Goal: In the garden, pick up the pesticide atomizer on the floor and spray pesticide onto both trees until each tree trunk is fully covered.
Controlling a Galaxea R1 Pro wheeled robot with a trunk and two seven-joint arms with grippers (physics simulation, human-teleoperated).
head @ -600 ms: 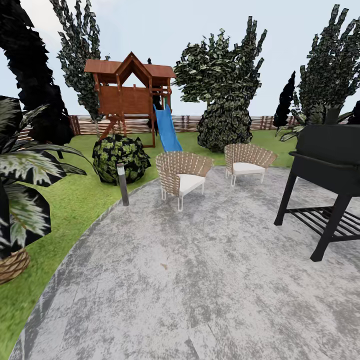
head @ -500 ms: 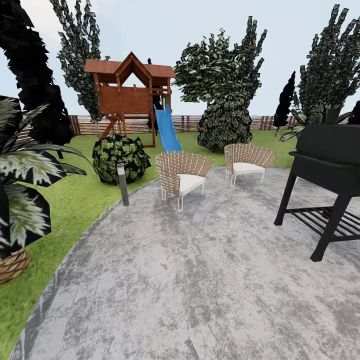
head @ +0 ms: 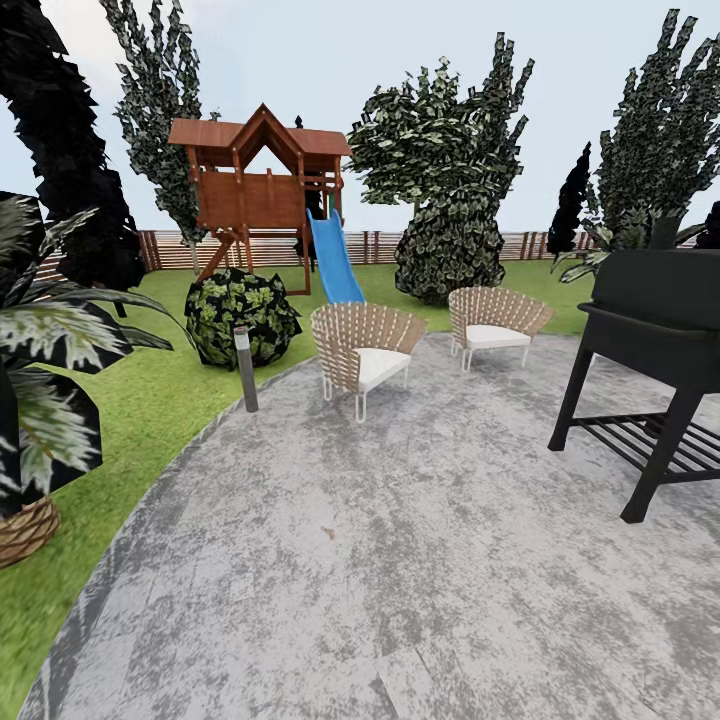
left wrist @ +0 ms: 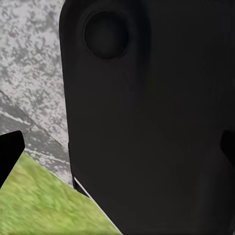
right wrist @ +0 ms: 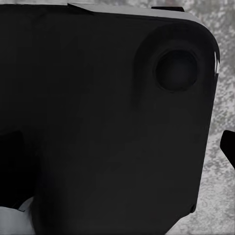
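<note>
Close to each wrist camera sits a big black part of our own body. In the left wrist view a dark tip of our left gripper pokes in at each side, with grey paving and grass past it. In the right wrist view a tip of our right gripper shows too. We cannot tell if either gripper is open or closed.

From the head we look over the grey patio. Two wicker chairs, a black grill, a round bush, a playhouse with a blue slide and the fence stand farther off.

We think we are on the hunt for the atomizer. It is not in sight, so we cannot say where it lies from our grippers. We should turn slowly and look low along the ground.
</note>
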